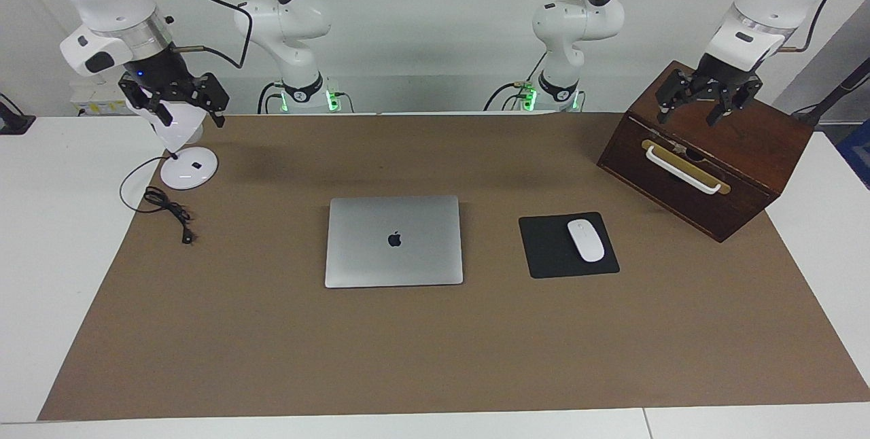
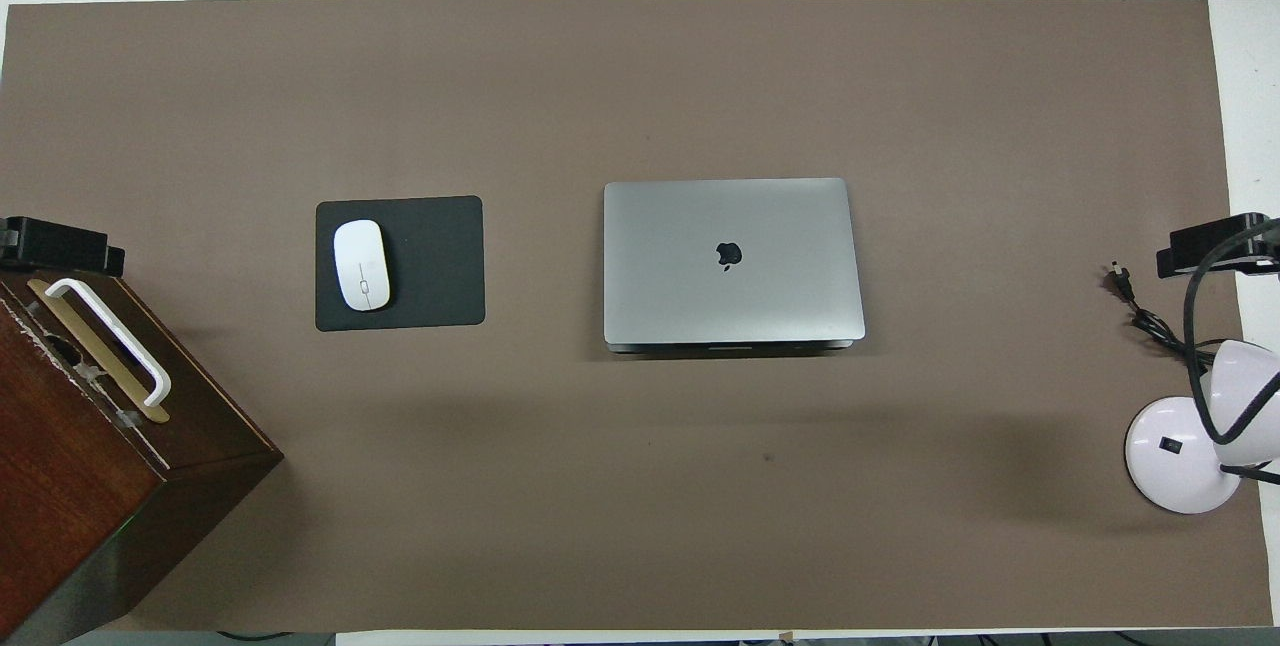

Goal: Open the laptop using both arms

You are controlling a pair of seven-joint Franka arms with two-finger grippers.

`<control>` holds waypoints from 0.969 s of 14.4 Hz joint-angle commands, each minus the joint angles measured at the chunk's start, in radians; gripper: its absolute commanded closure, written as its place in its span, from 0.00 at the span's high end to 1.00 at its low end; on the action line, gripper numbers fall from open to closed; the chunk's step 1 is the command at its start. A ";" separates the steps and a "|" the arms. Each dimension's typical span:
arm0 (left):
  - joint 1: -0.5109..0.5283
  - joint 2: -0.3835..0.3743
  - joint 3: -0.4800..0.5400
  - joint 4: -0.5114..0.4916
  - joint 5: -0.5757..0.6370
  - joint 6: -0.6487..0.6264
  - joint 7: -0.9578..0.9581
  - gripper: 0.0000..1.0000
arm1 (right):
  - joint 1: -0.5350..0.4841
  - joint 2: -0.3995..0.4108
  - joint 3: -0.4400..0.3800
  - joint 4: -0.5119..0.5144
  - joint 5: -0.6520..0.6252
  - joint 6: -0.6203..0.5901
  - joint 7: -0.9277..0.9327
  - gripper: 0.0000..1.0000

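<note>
Closed and flat, the thin silver-grey metal laptop [image 1: 394, 241] with a dark apple logo lies at the centre of the frame on the brown table mat [image 1: 272, 344], nearest the facing camera. Going from the left of the facing view: the right gripper [image 1: 182, 111], fingers spread wide, hangs at upper left over a white round-based desk lamp [image 1: 188, 167] with a loose black cable [image 1: 166, 208]. Next to the laptop come a black mouse pad [image 1: 544, 249] bearing a white mouse [image 1: 585, 240], then a dark wooden box [image 1: 707, 153] with a white handle at upper right, the left gripper [image 1: 690, 113] above it, fingers wide apart. Both grippers hold nothing and are well apart from the laptop. Only the overhead view shows the laptop's thin edge nearest the robots; only the facing view shows much of the arms
</note>
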 commanded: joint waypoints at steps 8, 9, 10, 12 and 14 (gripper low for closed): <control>0.012 -0.003 -0.009 0.011 0.014 -0.012 -0.011 1.00 | 0.004 -0.001 -0.004 0.011 0.002 0.031 -0.020 1.00; 0.012 -0.003 -0.009 0.011 0.014 -0.012 -0.011 1.00 | 0.004 0.002 -0.003 0.020 0.014 0.073 -0.020 1.00; 0.012 -0.003 -0.009 0.011 0.014 -0.009 -0.011 1.00 | 0.004 0.008 0.001 0.027 0.043 0.123 -0.018 1.00; 0.012 -0.003 -0.009 0.011 0.014 -0.009 -0.011 1.00 | 0.025 0.033 0.004 0.036 0.115 0.275 0.001 1.00; 0.012 -0.003 -0.009 0.011 0.014 -0.007 -0.011 1.00 | 0.058 0.057 0.004 0.047 0.162 0.383 0.035 1.00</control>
